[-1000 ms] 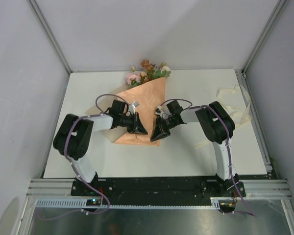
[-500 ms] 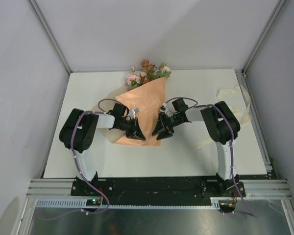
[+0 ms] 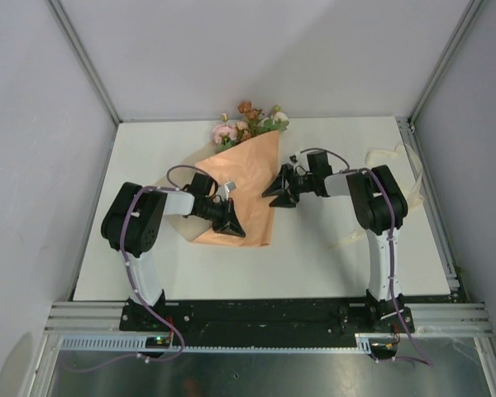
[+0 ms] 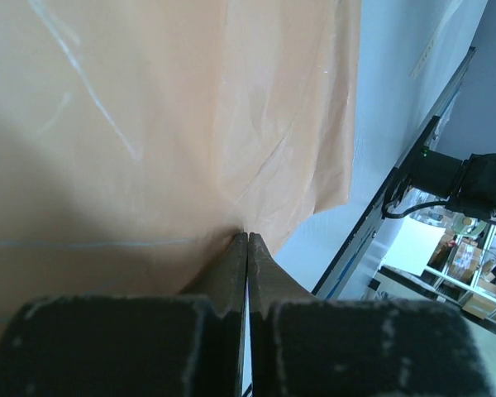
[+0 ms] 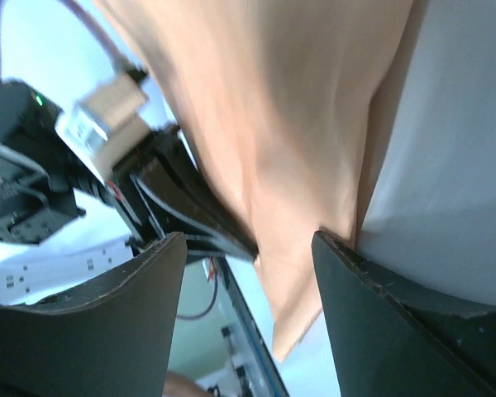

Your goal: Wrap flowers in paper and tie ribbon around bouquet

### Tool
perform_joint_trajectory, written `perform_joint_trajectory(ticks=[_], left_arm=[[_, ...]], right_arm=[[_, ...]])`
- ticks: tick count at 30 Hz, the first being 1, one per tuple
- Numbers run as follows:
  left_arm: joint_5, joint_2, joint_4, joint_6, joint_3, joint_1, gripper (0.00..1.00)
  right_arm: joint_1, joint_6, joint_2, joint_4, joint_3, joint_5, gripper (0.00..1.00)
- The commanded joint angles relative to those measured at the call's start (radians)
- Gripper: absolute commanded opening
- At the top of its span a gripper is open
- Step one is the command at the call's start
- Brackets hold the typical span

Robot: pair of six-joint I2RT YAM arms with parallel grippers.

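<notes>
One bouquet [image 3: 250, 161] lies between two grippers, left gripper [image 3: 236, 231] pinching its paper [image 4: 149, 124], right gripper [image 3: 273, 192] open at its edge, one ribbon [image 3: 394, 178] well right.

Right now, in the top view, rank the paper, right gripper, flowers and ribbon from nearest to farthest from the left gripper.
From the left gripper:
1. paper, pinched in its tips.
2. right gripper, at the paper's right edge.
3. flowers, at the far end, and ribbon, at the right: too close to call.

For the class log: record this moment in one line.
left end effector: shut on paper | right end effector: open | ribbon: untied, on table
</notes>
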Motion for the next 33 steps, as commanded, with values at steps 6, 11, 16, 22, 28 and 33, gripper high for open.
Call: perform_joint_trajectory(ticks=[6,11,16,22,28,33], left_arm=[[-0.137,0.060,-0.069,0.090,-0.010,0.007,0.00],[-0.134,0.074,-0.076,0.090,-0.011,0.007,0.00],[-0.133,0.072,-0.079,0.092,-0.012,0.007,0.00],[-0.121,0.086,-0.079,0.083,0.010,0.009,0.00],[-0.095,0.060,-0.078,0.084,0.026,0.010,0.00],[-0.082,0.035,-0.072,0.075,0.039,0.017,0.01]], right_arm=[[-0.076,0.097,0.142,0.160,0.201,0.232,0.69],[-0.108,0.103,0.219,0.154,0.327,0.252,0.68],[-0.118,0.095,0.244,0.144,0.426,0.186,0.66],[-0.073,0.050,0.012,0.169,0.254,0.038,0.61],[0.027,-0.087,-0.235,0.033,-0.004,0.017,0.50],[0.137,-0.203,-0.229,-0.112,-0.092,0.012,0.44]])
